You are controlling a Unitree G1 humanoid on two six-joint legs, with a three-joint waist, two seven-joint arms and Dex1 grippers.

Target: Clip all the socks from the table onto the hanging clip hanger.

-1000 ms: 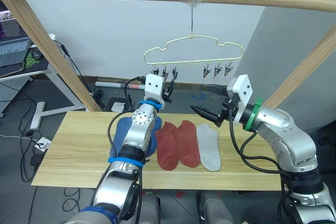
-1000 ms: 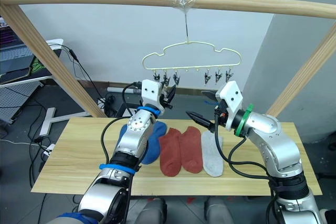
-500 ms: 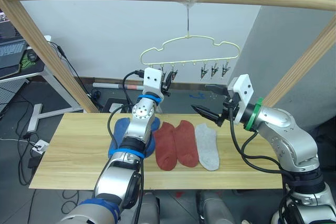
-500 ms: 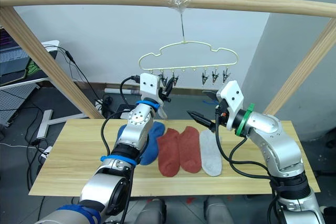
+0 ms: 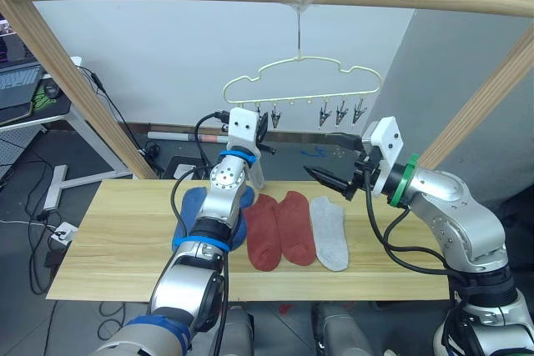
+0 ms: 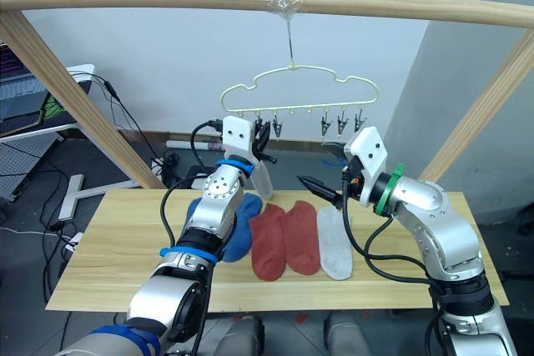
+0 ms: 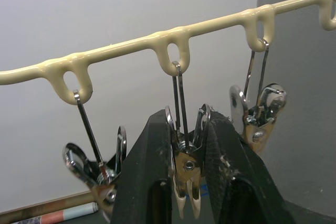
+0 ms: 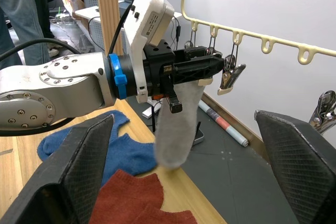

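My left pincer [image 7: 186, 182] was squeezed on 1 dark metal clip [image 7: 187, 169] of the clip hanger [image 5: 302, 72], and a light grey sock [image 8: 176, 121] hung straight down from the next clip to the left, its long axis vertical, just under that clip. My right pincer [image 5: 332, 160] stood wide and empty, nearby to the right. On the table [image 5: 108, 239] lay 2 blue socks [image 5: 193, 214], 2 rust-red socks [image 5: 279, 229] and 1 grey sock [image 5: 330, 233].
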